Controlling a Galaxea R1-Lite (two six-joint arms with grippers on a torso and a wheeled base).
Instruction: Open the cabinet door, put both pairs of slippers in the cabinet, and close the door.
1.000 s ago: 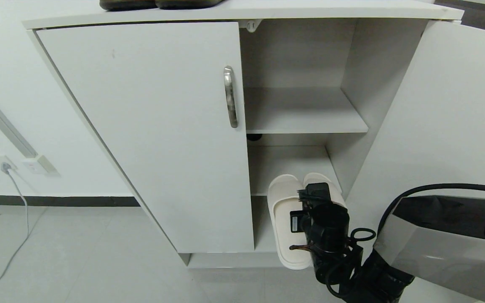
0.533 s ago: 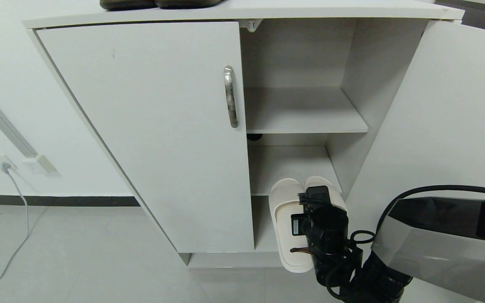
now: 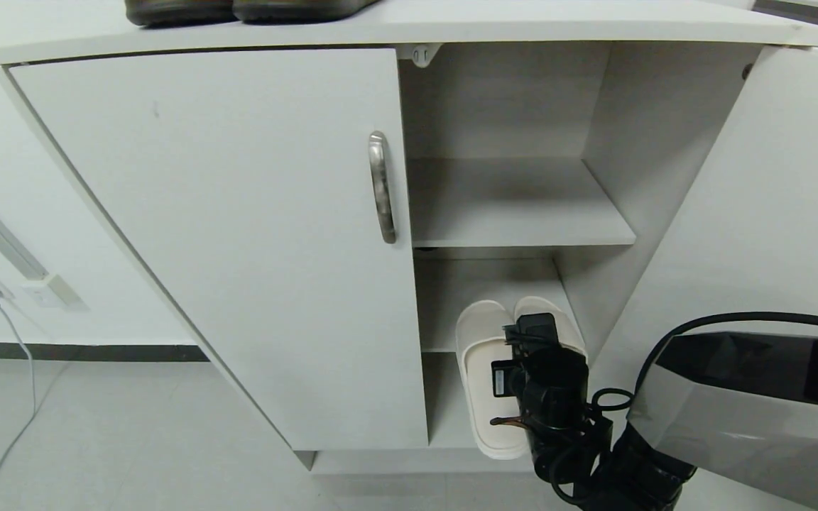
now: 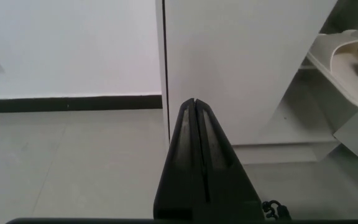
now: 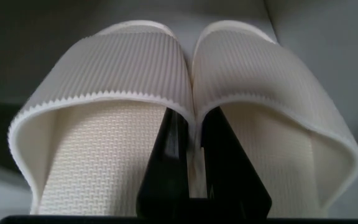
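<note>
The left door [image 3: 238, 234] is shut and blocks that side. The right door [image 3: 757, 213] stands wide open, so a gripper could pass in over the upper shelf [image 3: 515, 206]. Lower down, the white slippers [image 3: 483, 376] fill the front of the gap

Head camera looks forward and down, close on the white cabinet [image 3: 203, 213] and its open right half. Left wrist camera, low near the floor [image 4: 73, 162], faces the cabinet's closed door [image 4: 241, 62] past the left gripper [image 4: 194, 106]. Right wrist camera sits tight against the white slippers [image 5: 185, 93], seen in all three views.
</note>
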